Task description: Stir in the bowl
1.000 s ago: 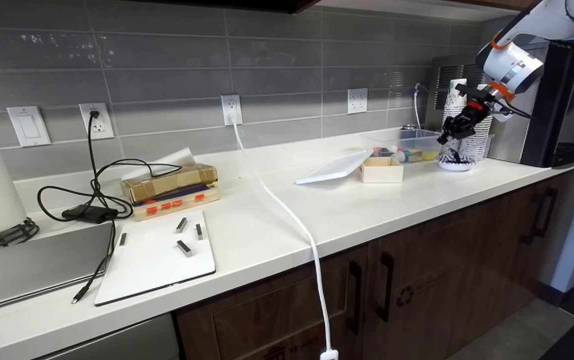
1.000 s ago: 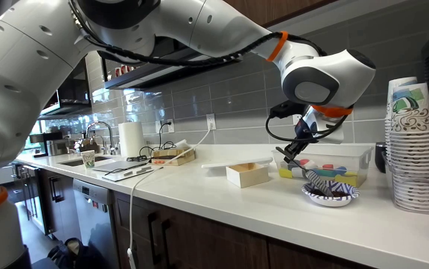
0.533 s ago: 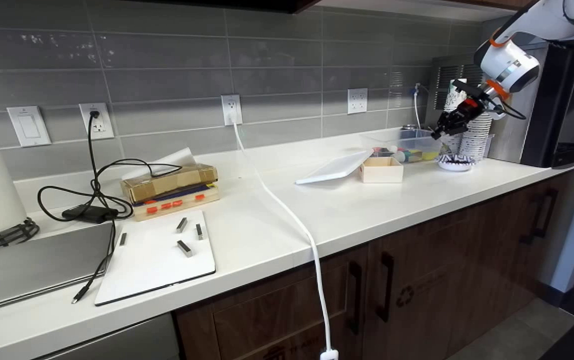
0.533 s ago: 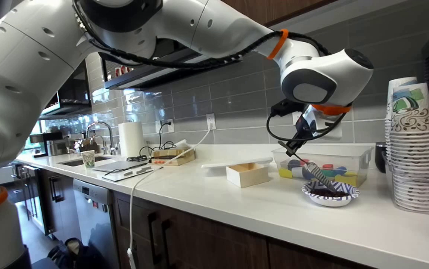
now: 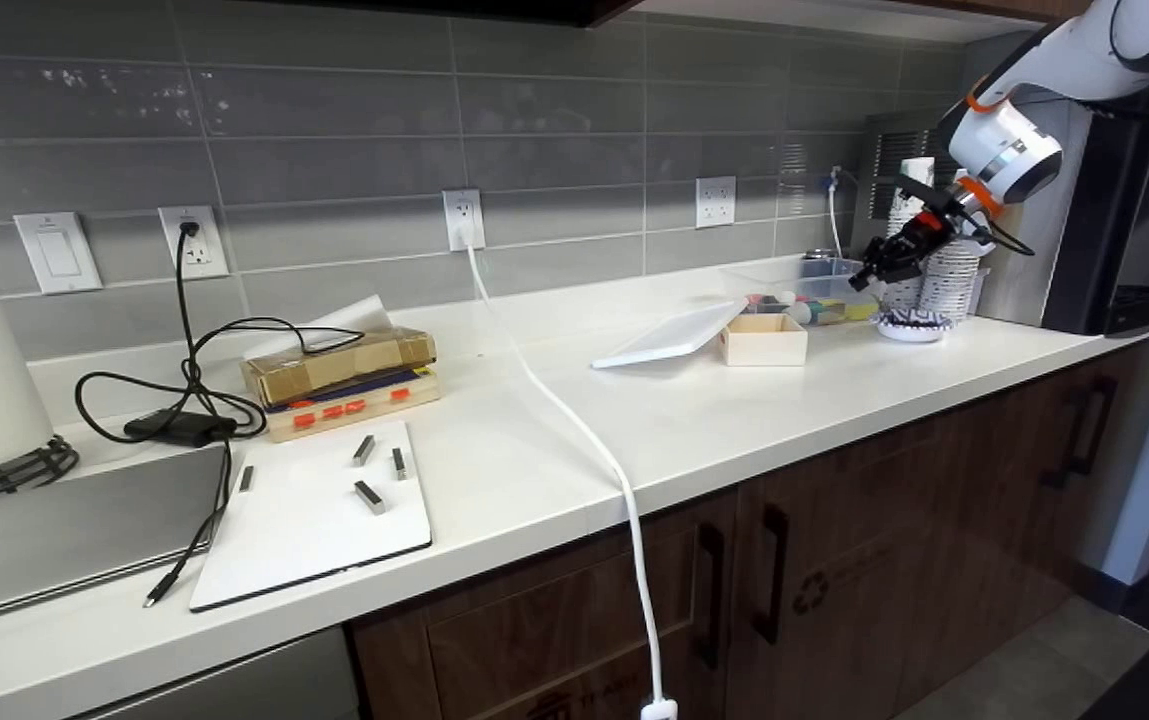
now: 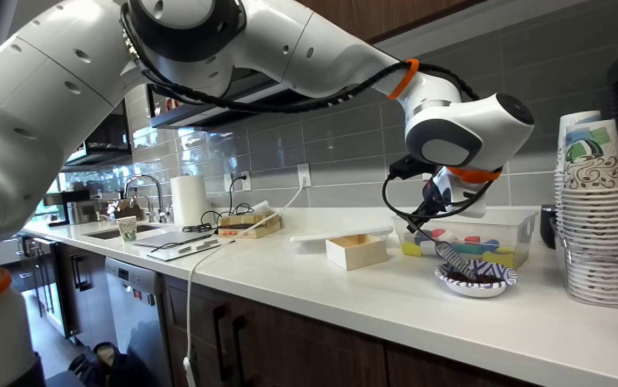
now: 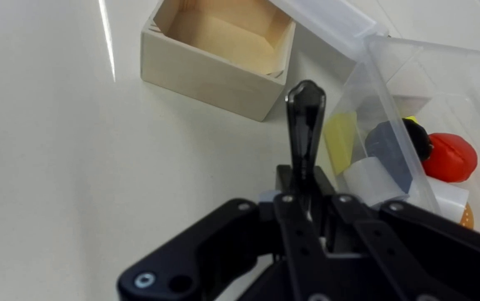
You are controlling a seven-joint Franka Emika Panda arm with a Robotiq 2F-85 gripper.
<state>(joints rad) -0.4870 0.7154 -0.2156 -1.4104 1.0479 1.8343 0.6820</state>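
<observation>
The bowl (image 6: 478, 291) is shallow, white with a blue-purple patterned rim, and stands on the counter in an exterior view; it is also in an exterior view (image 5: 910, 331). Dark brown contents (image 6: 487, 278) lie in it. My gripper (image 6: 415, 221) is shut on the handle of a shiny metal utensil (image 6: 450, 256). It is above and to the left of the bowl. The utensil slants down, its lower end inside the bowl at the left side. In the wrist view the utensil's handle end (image 7: 305, 113) sticks up from the gripper (image 7: 304, 177); the bowl is out of view.
A clear plastic bin (image 6: 526, 236) with coloured objects stands behind the bowl. A small wooden box (image 6: 356, 252) and a white lid (image 6: 314, 236) are to the left. Tall paper cup stacks (image 6: 599, 242) stand to the right. The counter's front edge (image 6: 395, 330) runs before the bowl.
The utensil's lower end swung right in the bowl and then back left. My gripper has shifted left in an exterior view, and the wrist has come down. The bowl has stayed in place.
</observation>
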